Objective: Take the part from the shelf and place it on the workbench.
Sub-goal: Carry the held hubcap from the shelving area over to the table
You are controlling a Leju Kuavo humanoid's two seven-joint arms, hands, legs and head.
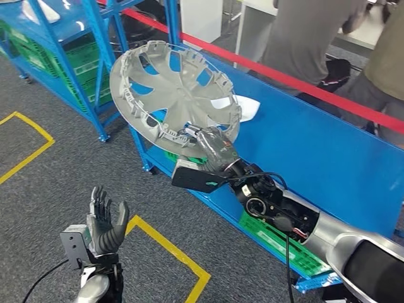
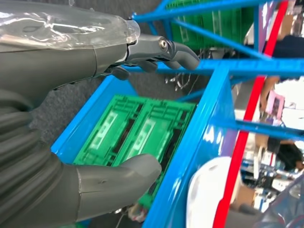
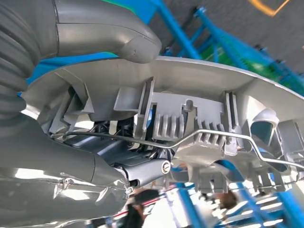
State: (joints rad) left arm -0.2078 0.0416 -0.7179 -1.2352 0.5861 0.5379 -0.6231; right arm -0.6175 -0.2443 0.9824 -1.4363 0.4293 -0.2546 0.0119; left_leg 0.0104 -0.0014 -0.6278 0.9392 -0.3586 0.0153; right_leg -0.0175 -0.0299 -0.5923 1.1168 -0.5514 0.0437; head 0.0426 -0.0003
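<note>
Wheel cover (image 1: 173, 95) gripped at rim by right hand (image 1: 214, 148) over blue workbench (image 1: 305, 145); could tilt and slip. Left hand (image 1: 105, 221) spread, holding nothing.

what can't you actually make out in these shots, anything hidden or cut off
- Wheel cover: in the right wrist view its far rim runs off the picture's edge.
- Right hand: in the head view its thumb is hidden behind the wheel cover's rim.
- People behind the red barrier: cut off by the head view's top edge.
- White object: in the left wrist view, blurred and part hidden by the blue frame; cannot tell what it is.
</note>
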